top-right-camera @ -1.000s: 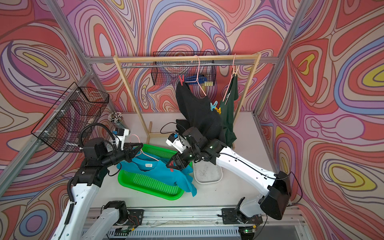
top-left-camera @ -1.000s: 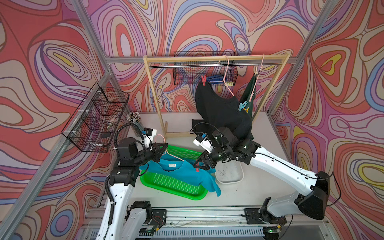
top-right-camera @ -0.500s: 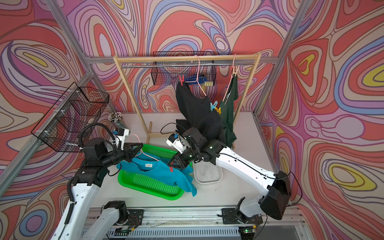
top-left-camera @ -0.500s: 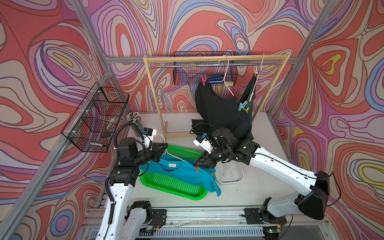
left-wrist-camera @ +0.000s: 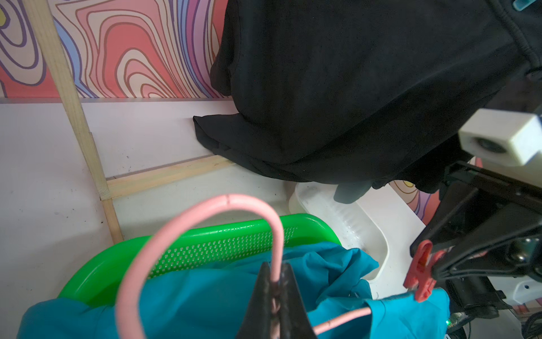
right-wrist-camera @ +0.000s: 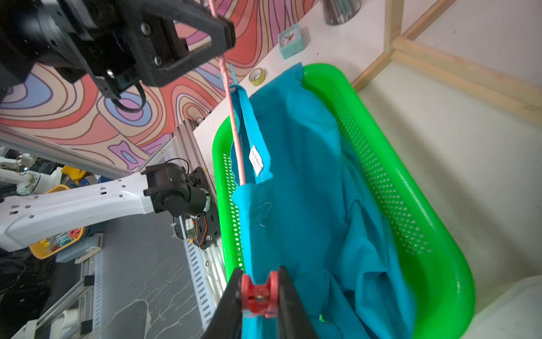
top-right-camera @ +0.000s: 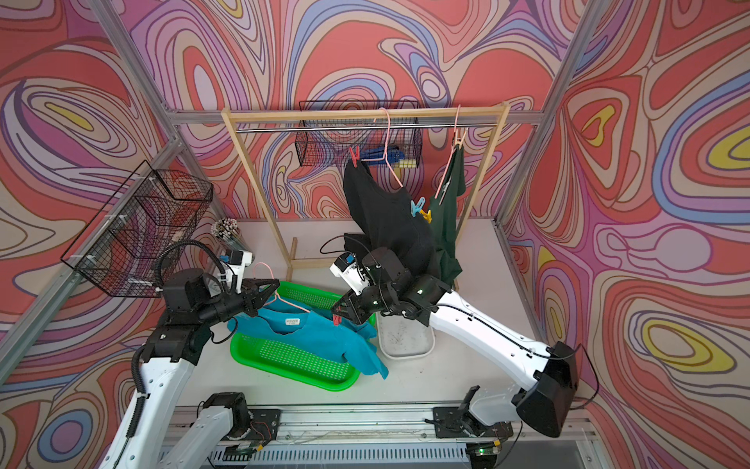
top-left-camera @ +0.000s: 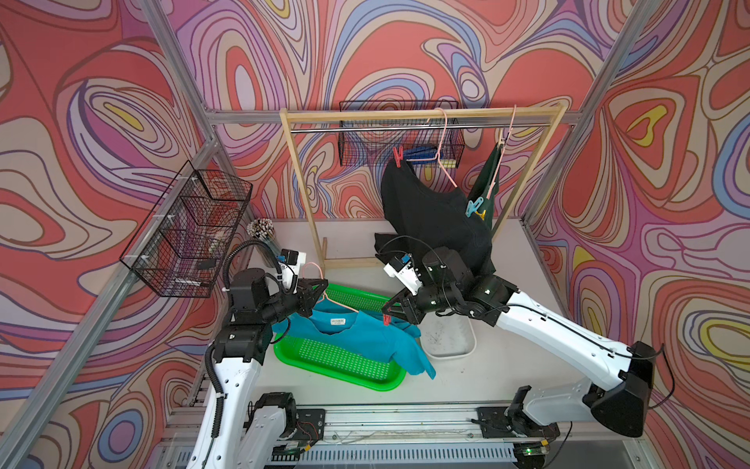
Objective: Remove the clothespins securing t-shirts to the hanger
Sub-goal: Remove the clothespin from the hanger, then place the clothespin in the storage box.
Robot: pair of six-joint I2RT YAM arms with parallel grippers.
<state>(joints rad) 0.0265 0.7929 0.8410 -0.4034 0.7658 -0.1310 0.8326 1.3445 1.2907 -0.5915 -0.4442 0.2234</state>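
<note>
Right gripper (right-wrist-camera: 260,278) tightened, red clothespin (right-wrist-camera: 259,302) pinched (on t-shirt (right-wrist-camera: 308,190))

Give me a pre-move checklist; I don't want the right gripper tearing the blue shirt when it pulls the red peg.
1. Left gripper shut on pink hanger: ok.
2. Right gripper pinching both handles of red peg: ok.
3. The red peg released from blue shirt: not ok, it bites the fabric edge.
4. Green tray under the blue shirt: ok.
5. Black shirt clear of right arm: cannot tell.
</note>
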